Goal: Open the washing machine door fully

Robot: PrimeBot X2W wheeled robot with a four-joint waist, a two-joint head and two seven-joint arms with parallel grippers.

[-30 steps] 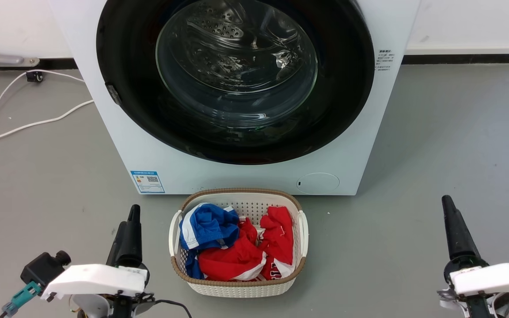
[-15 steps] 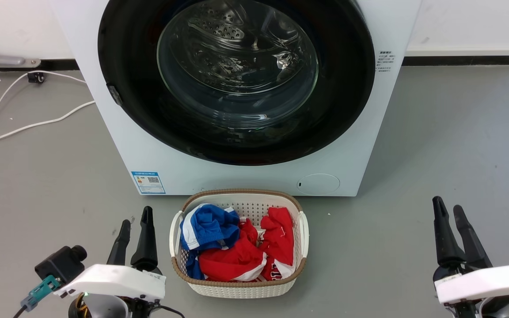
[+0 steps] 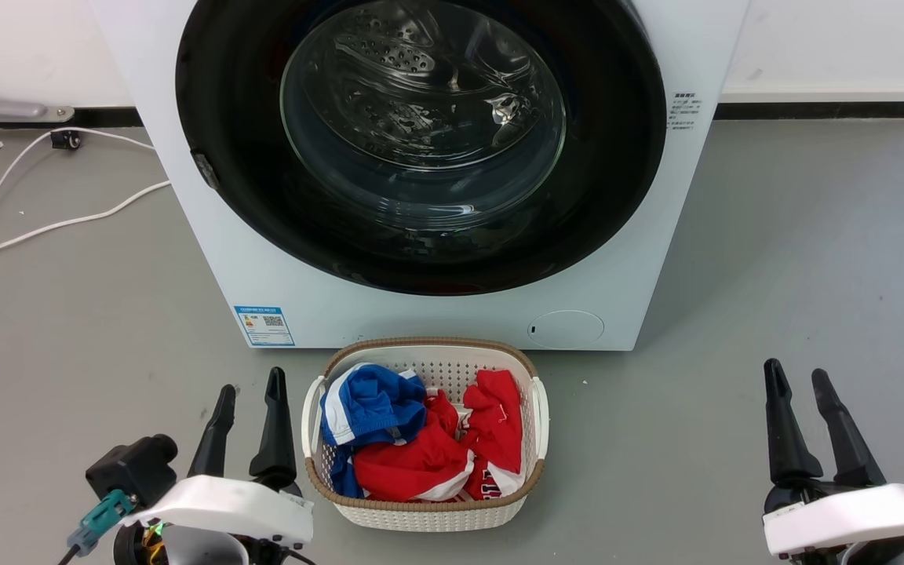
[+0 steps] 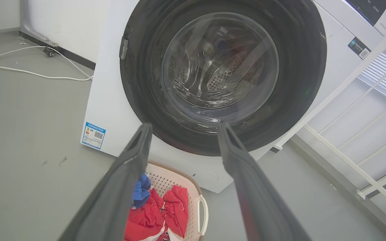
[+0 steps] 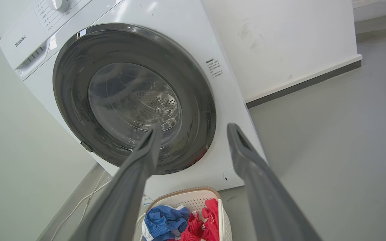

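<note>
Head view, nearest first: the left claw point(image 3: 250, 382) sits at the lower left and the right claw point(image 3: 796, 369) at the lower right, each with its two dark fingers spread apart and nothing between them, both above the grey floor point(image 3: 774, 259). Between the two claws stands a white laundry basket point(image 3: 428, 343) with a brown rim, holding a blue garment point(image 3: 369, 400) and red garments point(image 3: 413, 463). Just behind the basket is the white washing machine point(image 3: 436, 314), with a blue label point(image 3: 264, 325) at its lower left and a small round white flap point(image 3: 566, 327) at its lower right. The washing machine door point(image 3: 421, 141) lies closed, flush against the machine's front, well apart from both claws; its clear glass centre shows the steel drum, and a small grey tab point(image 3: 202, 169) sits on its left edge. A white cable point(image 3: 52, 224) trails over the floor left of the machine. From the left wrist, the spread fingers point(image 4: 126, 174) frame the door's lower part, and the right wrist view shows that claw's fingers point(image 5: 250, 167) likewise parted before the shut door.
</note>
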